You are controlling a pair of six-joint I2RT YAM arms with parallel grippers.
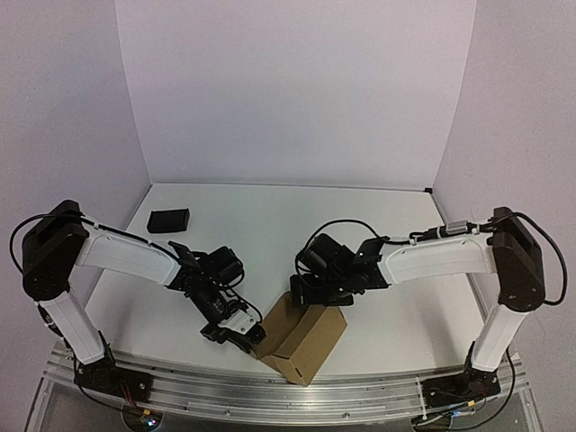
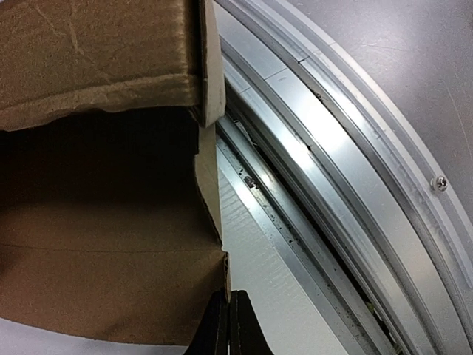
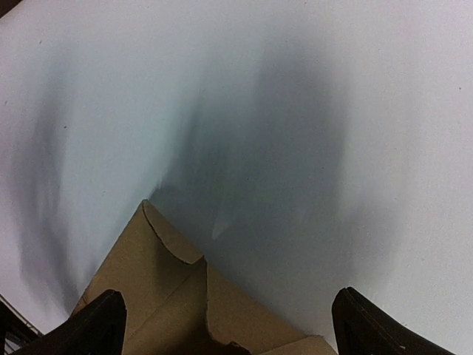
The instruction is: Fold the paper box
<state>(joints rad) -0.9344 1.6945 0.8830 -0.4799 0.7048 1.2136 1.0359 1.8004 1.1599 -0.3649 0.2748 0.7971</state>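
table (image 1: 270,225): paper box (image 1: 301,340) sits at its 6 o'clock edge | progress: body's up, but I'd say the end flaps are still loose, so closing's left | left claw (image 2: 229,314): pinched together, box at its 3 o'clock | right claw (image 3: 228,296): spread wide, box at its 6 o'clock
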